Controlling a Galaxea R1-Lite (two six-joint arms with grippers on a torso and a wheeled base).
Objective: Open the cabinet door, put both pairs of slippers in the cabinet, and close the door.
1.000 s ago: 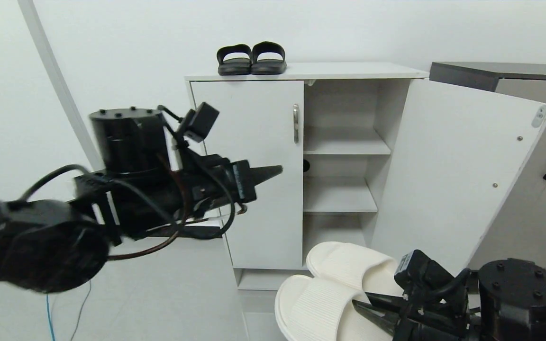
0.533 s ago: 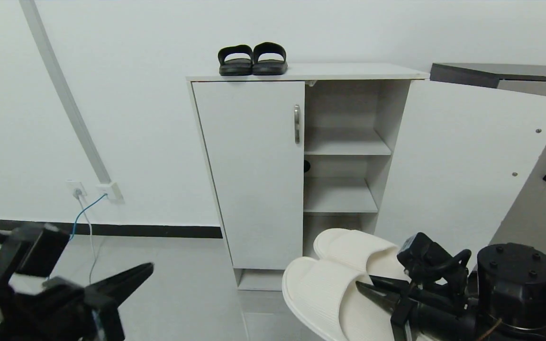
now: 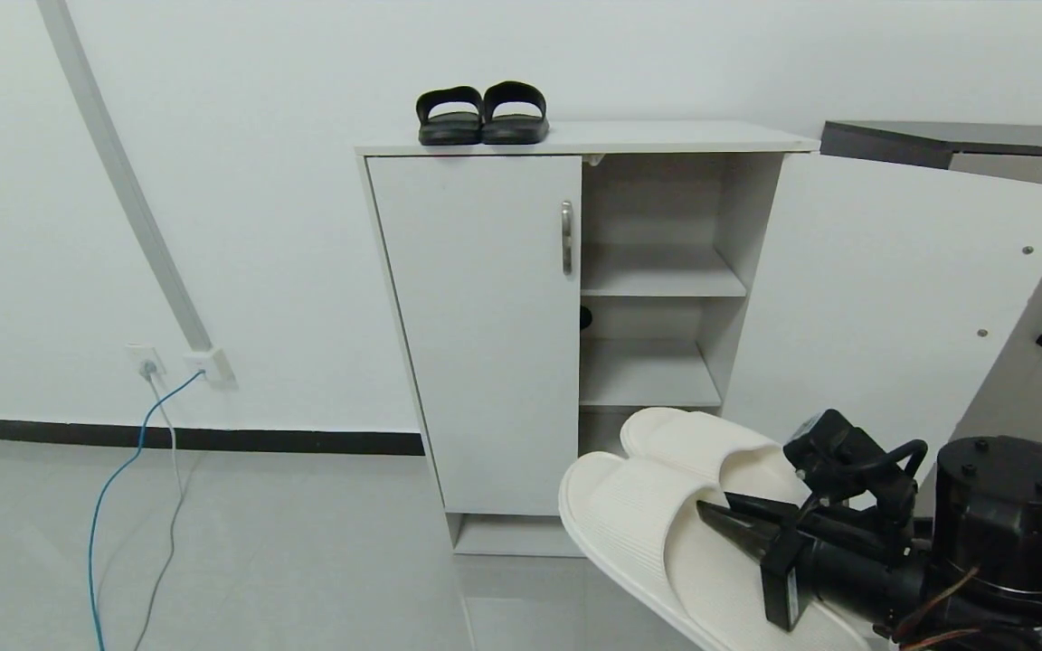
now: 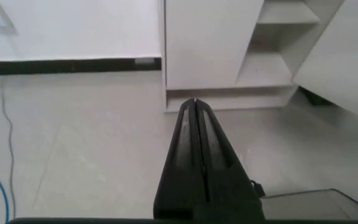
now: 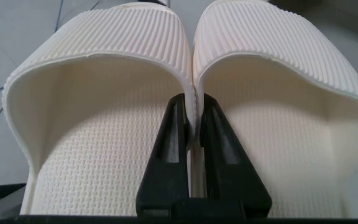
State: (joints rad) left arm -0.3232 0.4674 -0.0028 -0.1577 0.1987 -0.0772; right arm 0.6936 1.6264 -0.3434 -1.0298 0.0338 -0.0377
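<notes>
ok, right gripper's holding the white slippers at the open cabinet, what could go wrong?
1. The right gripper pinches only the inner walls of the white ribbed slippers; one could slide out.
2. The pair looks wide for the white cabinet's open half; toes may catch the closed left door or the swung-open right door.

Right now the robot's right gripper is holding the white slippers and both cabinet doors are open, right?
Not quite. The head view shows only the right door open; the left door is shut. The right gripper does hold the white slippers.
</notes>
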